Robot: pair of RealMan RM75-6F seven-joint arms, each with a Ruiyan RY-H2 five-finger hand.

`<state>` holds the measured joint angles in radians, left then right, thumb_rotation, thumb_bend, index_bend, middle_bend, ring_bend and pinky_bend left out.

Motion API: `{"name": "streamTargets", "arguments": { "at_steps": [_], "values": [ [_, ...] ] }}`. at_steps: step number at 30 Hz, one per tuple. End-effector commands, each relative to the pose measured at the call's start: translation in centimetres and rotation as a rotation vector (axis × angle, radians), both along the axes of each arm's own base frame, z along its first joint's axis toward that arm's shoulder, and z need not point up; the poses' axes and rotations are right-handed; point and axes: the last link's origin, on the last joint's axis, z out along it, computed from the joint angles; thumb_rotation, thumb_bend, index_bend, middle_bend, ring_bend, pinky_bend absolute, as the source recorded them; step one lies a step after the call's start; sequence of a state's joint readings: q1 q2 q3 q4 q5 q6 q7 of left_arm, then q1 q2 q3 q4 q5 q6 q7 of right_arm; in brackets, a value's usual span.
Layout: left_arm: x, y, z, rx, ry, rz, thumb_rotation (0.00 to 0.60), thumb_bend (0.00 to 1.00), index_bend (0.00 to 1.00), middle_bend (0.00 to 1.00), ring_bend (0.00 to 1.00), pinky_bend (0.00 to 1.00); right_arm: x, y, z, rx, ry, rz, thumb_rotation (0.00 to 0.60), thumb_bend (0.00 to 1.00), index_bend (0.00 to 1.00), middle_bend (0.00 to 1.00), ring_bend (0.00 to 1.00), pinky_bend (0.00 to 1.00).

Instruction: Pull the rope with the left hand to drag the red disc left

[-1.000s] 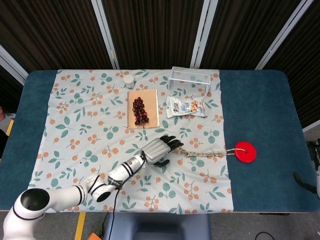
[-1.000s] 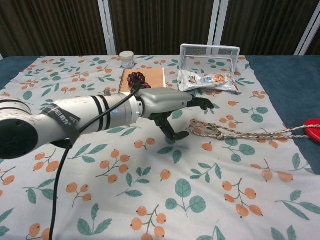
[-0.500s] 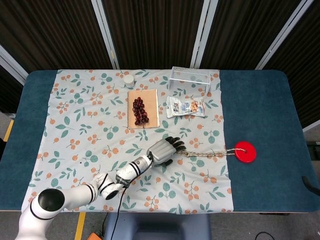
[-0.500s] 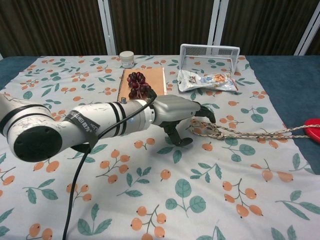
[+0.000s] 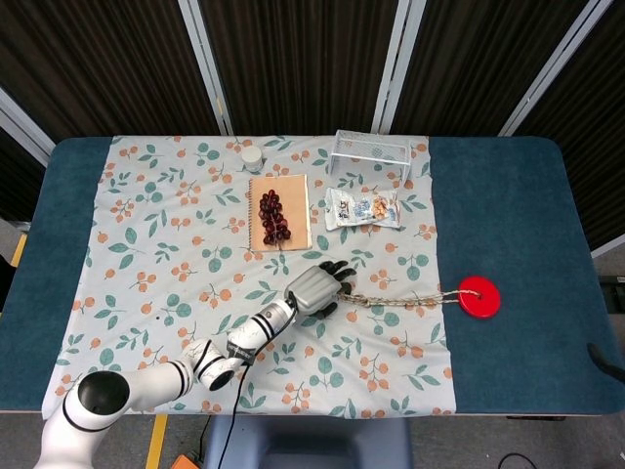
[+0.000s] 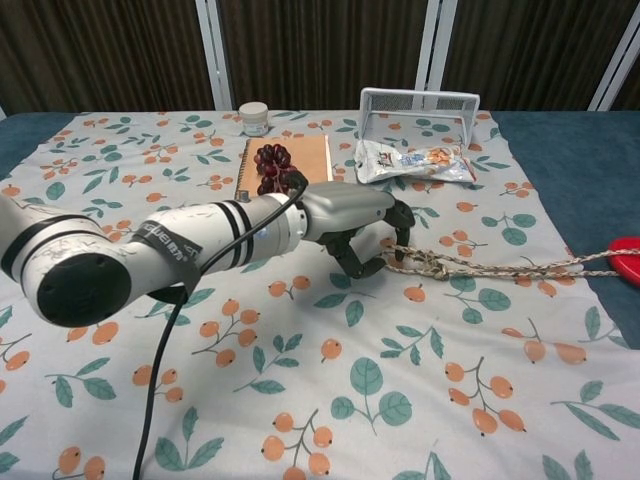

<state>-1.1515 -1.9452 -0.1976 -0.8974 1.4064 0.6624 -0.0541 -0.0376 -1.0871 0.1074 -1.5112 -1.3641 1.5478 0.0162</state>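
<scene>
The red disc [image 5: 479, 296] lies on the blue table surface just right of the floral cloth; only its edge [image 6: 628, 258] shows at the right border of the chest view. A braided rope [image 5: 400, 301] runs left from it, nearly straight across the cloth [image 6: 480, 265]. My left hand [image 5: 317, 288] sits at the rope's left end, and its fingers are curled around the knotted end [image 6: 350, 222], gripping it. The head view shows only a small part of my right hand, at its right edge.
Behind the hand lies a brown notebook [image 5: 278, 213] with dark grapes on it. A snack bag [image 5: 363, 208], a white wire rack [image 5: 372, 149] and a small jar [image 5: 252, 157] stand further back. A dark sliver [image 5: 607, 360] shows at the right edge.
My left hand moved right to the rope's end and its spread fingers curled closed around it. The rope lies as it did before. The disc has not moved.
</scene>
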Motion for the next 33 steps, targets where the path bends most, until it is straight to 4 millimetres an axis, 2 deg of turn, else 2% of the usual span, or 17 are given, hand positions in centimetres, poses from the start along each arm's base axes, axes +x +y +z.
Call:
{"name": "streamTargets", "arguments": {
  "at_steps": [1, 7, 10, 17, 19, 22, 25, 28, 31, 33],
  "values": [
    [-0.2, 0.0, -0.1, -0.001, -0.004, 0.008, 0.6, 0.54, 0.42, 0.13, 0.02, 0.19, 0.1, -0.1, -0.1, 0.002, 0.002, -0.001, 0.6, 0.35, 0.0, 0.0, 0.0, 0.0],
    [-0.5, -0.1, -0.3, -0.005, -0.012, 0.017, 0.6, 0.54, 0.44, 0.14, 0.03, 0.2, 0.2, -0.2, -0.1, 0.0, 0.008, -0.003, 0.6, 0.35, 0.0, 0.0, 0.0, 0.0],
    [-0.7, -0.1, -0.4, -0.003, -0.025, 0.021, 0.6, 0.54, 0.49, 0.16, 0.05, 0.21, 0.3, -0.2, -0.1, -0.001, 0.011, -0.004, 0.6, 0.35, 0.0, 0.0, 0.0, 0.0],
    [-1.2, 0.1, -0.1, 0.01, -0.043, 0.036, 0.6, 0.59, 0.74, 0.21, 0.09, 0.26, 0.5, -0.5, -0.2, 0.005, 0.018, -0.006, 0.6, 0.35, 0.0, 0.0, 0.0, 0.0],
    [-1.5, 0.1, 0.1, 0.014, -0.052, 0.046, 0.6, 0.64, 0.81, 0.24, 0.11, 0.27, 0.6, -0.5, -0.4, 0.008, 0.019, -0.007, 0.6, 0.35, 0.0, 0.0, 0.0, 0.0],
    [-2.4, 0.5, 1.2, 0.04, -0.05, 0.047, 0.6, 0.68, 0.85, 0.26, 0.12, 0.28, 0.8, -0.8, -0.5, 0.016, 0.022, -0.001, 0.6, 0.35, 0.0, 0.0, 0.0, 0.0],
    [-4.8, 1.1, 4.4, 0.124, -0.031, 0.038, 0.6, 0.7, 0.85, 0.26, 0.12, 0.28, 1.2, -1.0, -0.5, 0.02, 0.025, 0.015, 0.6, 0.35, 0.0, 0.0, 0.0, 0.0],
    [-9.2, 0.9, 8.9, 0.216, 0.016, 0.07, 0.6, 0.72, 0.86, 0.26, 0.12, 0.28, 1.5, -1.3, -0.6, 0.025, 0.026, 0.032, 0.6, 0.35, 0.0, 0.0, 0.0, 0.0],
    [-14.2, -0.9, 13.9, 0.291, 0.087, 0.135, 0.6, 0.73, 0.87, 0.26, 0.11, 0.28, 1.8, -1.6, -0.9, 0.032, 0.025, 0.041, 0.6, 0.35, 0.0, 0.0, 0.0, 0.0],
    [-17.4, -2.8, 17.2, 0.338, 0.141, 0.188, 0.6, 0.73, 0.87, 0.26, 0.11, 0.28, 1.9, -1.9, -1.2, 0.038, 0.024, 0.046, 0.6, 0.35, 0.0, 0.0, 0.0, 0.0]
  ]
}}
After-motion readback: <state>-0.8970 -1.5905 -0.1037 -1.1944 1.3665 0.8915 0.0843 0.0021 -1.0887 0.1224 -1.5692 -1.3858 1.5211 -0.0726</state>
